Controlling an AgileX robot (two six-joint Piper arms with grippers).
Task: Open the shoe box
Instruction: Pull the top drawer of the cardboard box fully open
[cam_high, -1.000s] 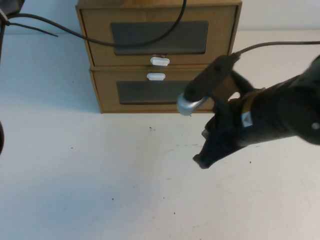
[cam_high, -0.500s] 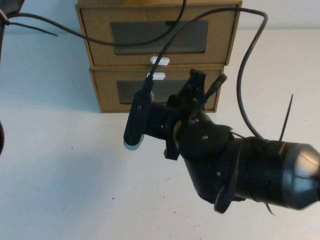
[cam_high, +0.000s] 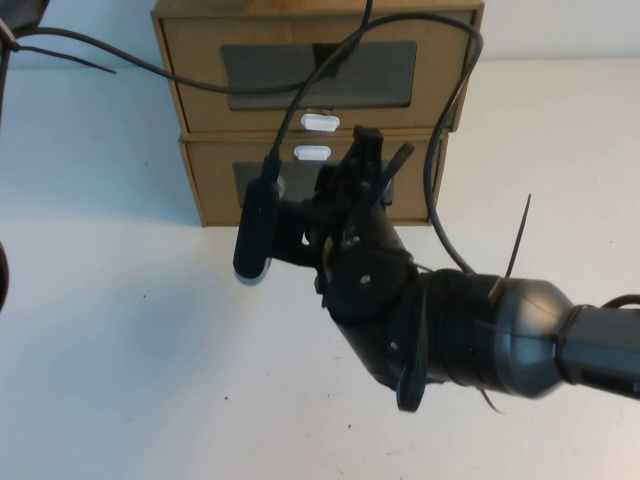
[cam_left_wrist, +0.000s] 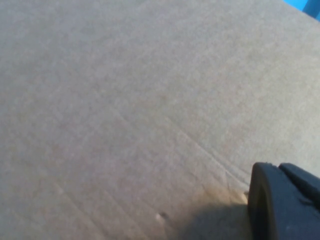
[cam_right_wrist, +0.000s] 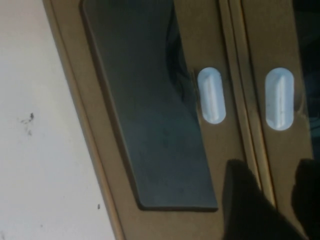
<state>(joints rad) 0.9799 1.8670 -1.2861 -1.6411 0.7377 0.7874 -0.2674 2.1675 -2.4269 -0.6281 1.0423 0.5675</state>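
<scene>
The white bench (cam_high: 120, 330) carries two drawer-type cardboard boxes at the middle of its far edge, the upper shoe box (cam_high: 195, 70) stacked on the lower shoe box (cam_high: 215, 185). The right hand (cam_high: 380, 152) hovers just in front of the lower one, released and empty, close to its white pull tab (cam_high: 312, 153). The left hand (cam_left_wrist: 282, 200) lies close against plain brown cardboard. Whether it is clenched or released I cannot tell. The box is probably light and easily dented, and may slide when pulled — the small, smooth tab looks the place to pinch.
</scene>
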